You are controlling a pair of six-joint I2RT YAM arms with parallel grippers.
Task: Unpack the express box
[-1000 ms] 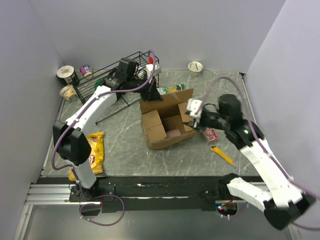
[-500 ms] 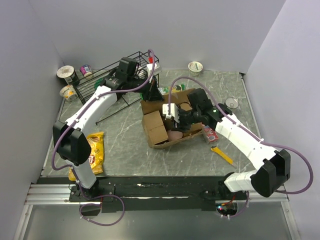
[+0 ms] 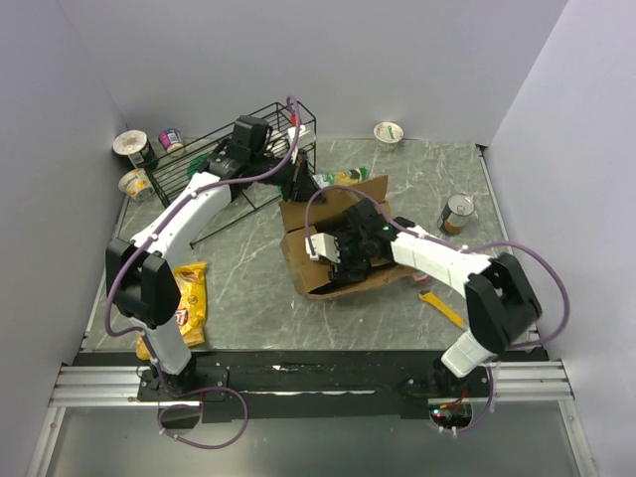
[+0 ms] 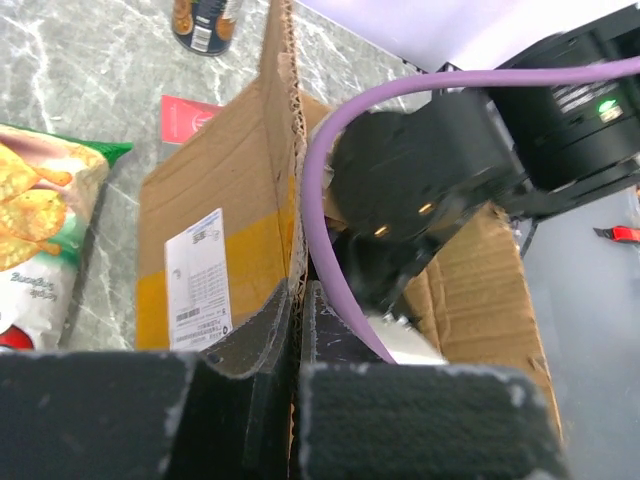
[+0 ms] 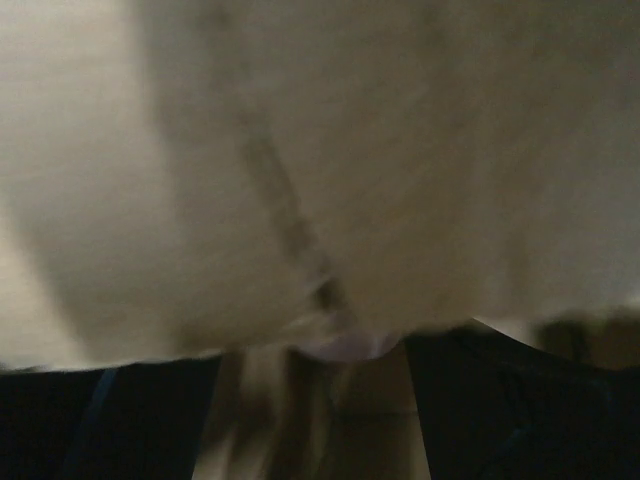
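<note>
The express box [image 3: 301, 256] is being shown standing open on the grey marbled table [image 3: 248, 288]. Its upright far flap is being pinched at the corrugated edge by the left gripper [image 4: 298, 335], whose padded fingers [image 4: 240, 345] are being pressed together on either face of the cardboard. A white label [image 4: 195, 280] is being shown on the outer face of that flap, just ahead of the fingertips.

The right gripper [image 3: 336, 260] is being held down inside the box, just across the flap from the left gripper. Its wrist view is being filled by blurred cardboard and two dark shapes at the bottom, its fingers standing open. The opening directly ahead of the left gripper is being crowded by the right arm's black wrist and a purple cable [image 4: 330, 200].

On the outer side of the flap, beside the left gripper, a green chip bag [image 4: 35, 230] is lying on the table. A red packet [image 4: 190, 118] and a can [image 4: 205, 18] are lying farther ahead, past the flap. Behind the left gripper a black wire rack [image 3: 214, 159] is standing. A yellow chip bag [image 3: 189, 298] is lying well apart from both grippers, and a yellow tool [image 3: 440, 307] is lying outside the box, on the side nearer the right gripper.
</note>
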